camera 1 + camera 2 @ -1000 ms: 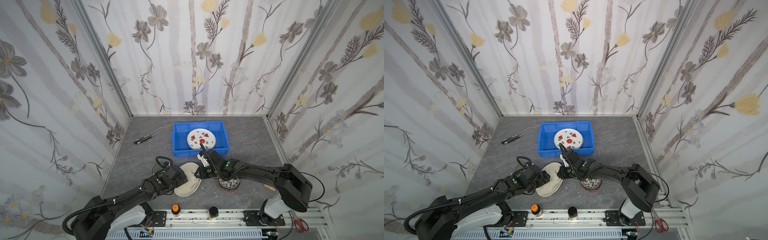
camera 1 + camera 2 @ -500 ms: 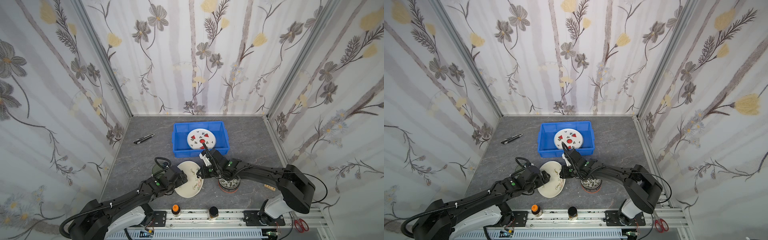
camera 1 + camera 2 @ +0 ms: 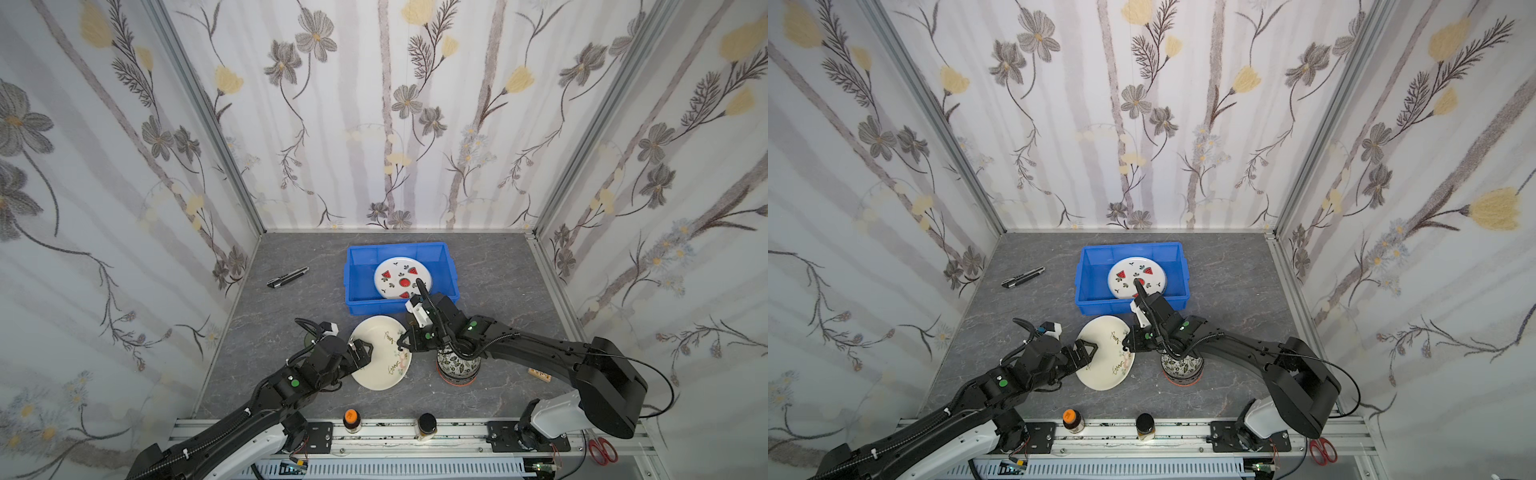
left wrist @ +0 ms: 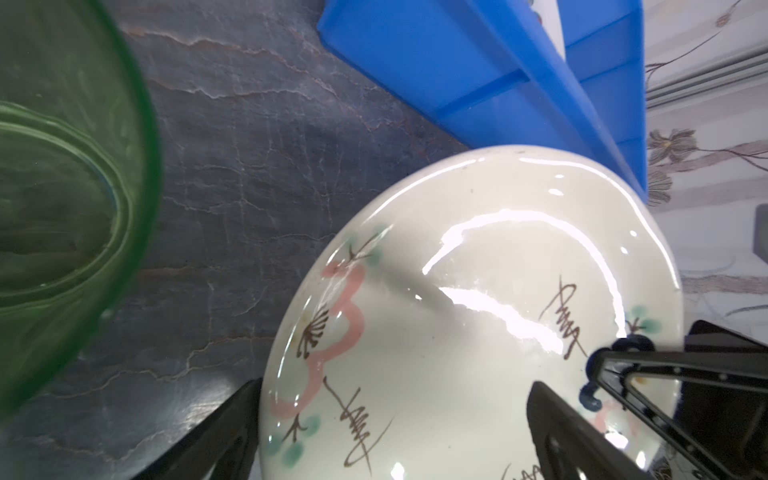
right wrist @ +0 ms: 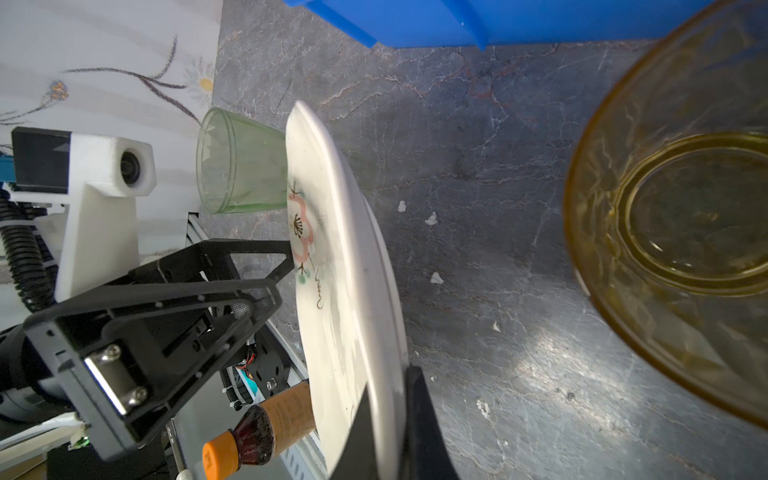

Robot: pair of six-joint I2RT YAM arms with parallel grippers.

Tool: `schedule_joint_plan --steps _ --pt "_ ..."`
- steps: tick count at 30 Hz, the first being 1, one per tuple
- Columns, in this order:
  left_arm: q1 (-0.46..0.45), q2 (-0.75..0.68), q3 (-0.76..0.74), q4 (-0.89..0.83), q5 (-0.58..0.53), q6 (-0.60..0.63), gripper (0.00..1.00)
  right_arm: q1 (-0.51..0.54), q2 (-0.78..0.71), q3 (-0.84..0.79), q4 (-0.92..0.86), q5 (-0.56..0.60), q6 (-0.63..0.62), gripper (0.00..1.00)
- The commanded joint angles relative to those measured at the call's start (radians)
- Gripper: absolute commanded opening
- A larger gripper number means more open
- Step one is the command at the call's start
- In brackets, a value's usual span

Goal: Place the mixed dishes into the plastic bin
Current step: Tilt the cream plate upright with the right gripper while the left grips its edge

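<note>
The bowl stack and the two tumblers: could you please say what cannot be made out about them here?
- Bowl stack: in both top views the right arm covers its top, so the bowls cannot be counted.
- Amber tumbler: blurred and cut off by the right wrist view's edge; what it stands on cannot be told.
- Green tumbler: mostly hidden behind the left arm in both top views; blurred and cropped in the left wrist view.

Left arm [image 3: 291,382] and right arm [image 3: 540,353]: black, green dots, white bases, ribbed cables. Left gripper [image 5: 282,274]: black triangular jaws, silver screws.
</note>
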Motion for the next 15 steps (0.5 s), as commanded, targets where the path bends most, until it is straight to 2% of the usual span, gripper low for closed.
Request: schedule_joint_plan --steps 1,11,15 --pt "0.011 -0.046 -0.002 0.079 0.049 0.027 1.0 -0.022 -0.052 -0.006 0.06 -0.048 -0.004 0.0" --pt "0.039 -0.117 0.032 0.082 0.083 0.051 0.99 -0.13 -0.164 -0.04 0.11 -0.175 0.026 0.0" --pt "0.053 -0.11 0.056 0.099 0.093 0.059 0.89 -0.151 -0.194 -0.067 0.172 -0.223 0.064 0.0"
